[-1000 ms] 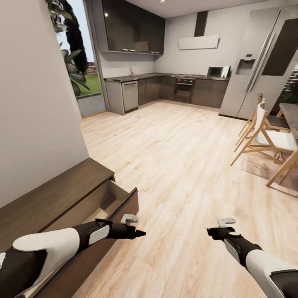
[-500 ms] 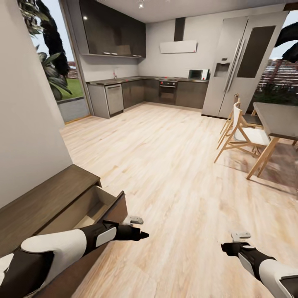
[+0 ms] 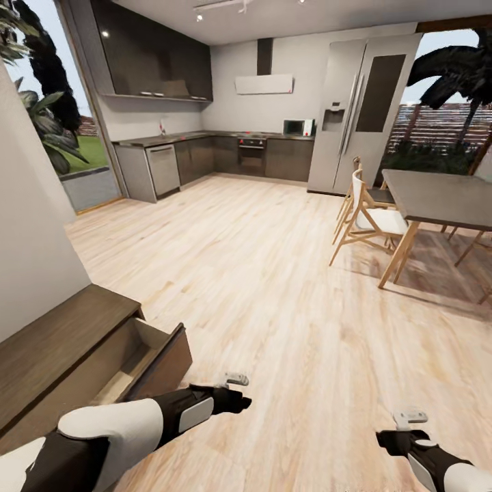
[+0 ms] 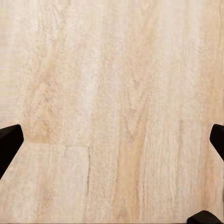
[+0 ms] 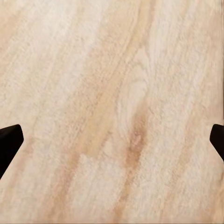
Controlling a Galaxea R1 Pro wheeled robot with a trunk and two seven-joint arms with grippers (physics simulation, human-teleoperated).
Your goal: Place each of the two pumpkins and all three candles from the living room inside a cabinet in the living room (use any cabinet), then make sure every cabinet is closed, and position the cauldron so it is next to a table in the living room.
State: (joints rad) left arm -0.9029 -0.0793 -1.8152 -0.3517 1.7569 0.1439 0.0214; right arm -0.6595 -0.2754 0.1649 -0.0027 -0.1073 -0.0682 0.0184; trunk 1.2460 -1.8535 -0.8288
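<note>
Meanwhile the view has swung right, away from the cabinet (image 3: 68,342) whose drawer stays open, both grippers spread and empty over floor.

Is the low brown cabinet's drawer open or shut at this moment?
Open: the cabinet has its drawer pulled out, front panel angled away, interior exposed.
</note>
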